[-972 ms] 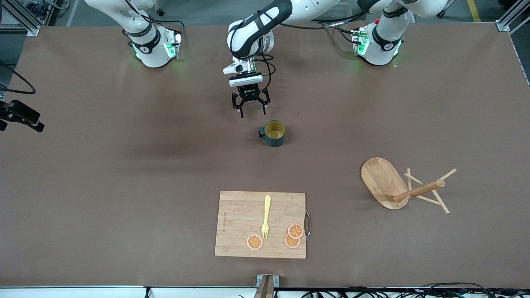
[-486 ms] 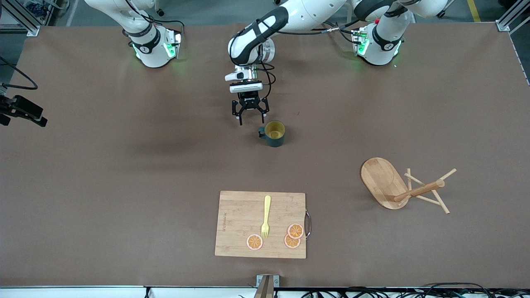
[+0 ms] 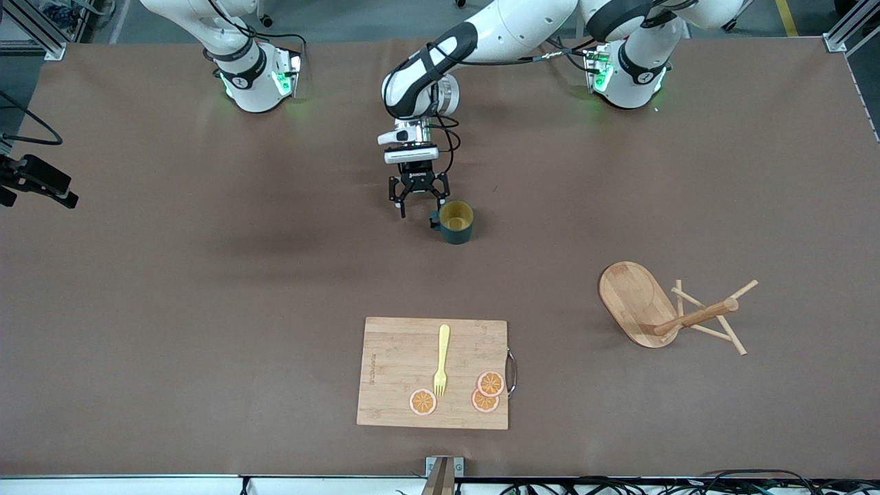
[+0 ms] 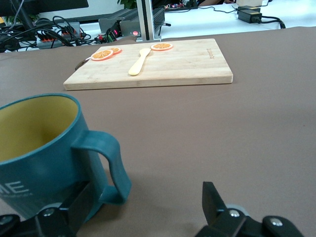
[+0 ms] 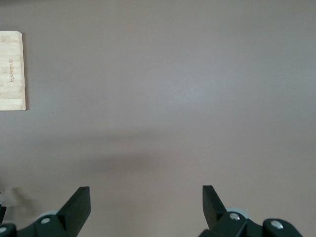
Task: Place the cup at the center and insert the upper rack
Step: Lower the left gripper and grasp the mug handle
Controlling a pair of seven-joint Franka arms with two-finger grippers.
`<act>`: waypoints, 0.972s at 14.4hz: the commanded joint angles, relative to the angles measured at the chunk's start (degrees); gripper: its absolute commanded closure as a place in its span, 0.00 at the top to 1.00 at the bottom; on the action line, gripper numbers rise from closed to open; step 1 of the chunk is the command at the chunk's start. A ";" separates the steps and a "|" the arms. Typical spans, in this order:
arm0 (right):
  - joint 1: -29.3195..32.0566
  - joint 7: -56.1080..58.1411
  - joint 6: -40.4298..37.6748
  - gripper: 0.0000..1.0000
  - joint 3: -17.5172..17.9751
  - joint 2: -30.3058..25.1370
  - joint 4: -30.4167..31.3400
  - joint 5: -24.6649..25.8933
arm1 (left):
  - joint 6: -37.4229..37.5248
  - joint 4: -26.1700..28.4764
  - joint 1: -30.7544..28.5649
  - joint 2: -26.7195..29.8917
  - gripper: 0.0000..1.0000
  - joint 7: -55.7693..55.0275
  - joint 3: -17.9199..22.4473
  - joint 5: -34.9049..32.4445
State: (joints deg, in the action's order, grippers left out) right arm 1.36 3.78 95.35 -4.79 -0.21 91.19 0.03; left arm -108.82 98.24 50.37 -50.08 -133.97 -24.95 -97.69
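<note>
My left gripper [image 3: 421, 203] hangs wide open astride the cup's [image 3: 454, 221] handle; one finger [image 4: 81, 202] seems to touch the cup and may shove it. Right gripper [image 5: 146, 205] waits, open.

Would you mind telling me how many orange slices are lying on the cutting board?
3, all on the cutting board at its edge nearest the front camera: one orange slice by the fork's tines, and two overlapping ones near the board's metal handle. None seems hidden.
</note>
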 commanded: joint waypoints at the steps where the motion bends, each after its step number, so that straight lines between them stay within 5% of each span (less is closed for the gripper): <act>1: -0.66 -0.61 0.89 1.00 -0.22 -1.54 1.62 0.05 | 0.27 -1.82 0.43 -0.89 0.97 -0.59 0.16 -1.27; 10: -1.01 -0.61 0.89 1.00 -0.31 -1.46 1.45 0.05 | 0.01 -4.72 0.43 -3.97 0.94 -0.24 1.39 -4.69; 14: -1.01 -0.61 0.80 1.00 -0.31 -1.54 1.45 0.05 | -0.25 -5.51 0.34 -4.50 0.73 -0.33 1.39 -5.14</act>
State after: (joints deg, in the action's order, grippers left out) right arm 1.12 3.77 95.71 -4.67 -0.21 91.19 0.03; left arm -108.88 94.29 50.40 -53.67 -133.97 -23.78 -101.35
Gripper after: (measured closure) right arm 0.000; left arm 0.145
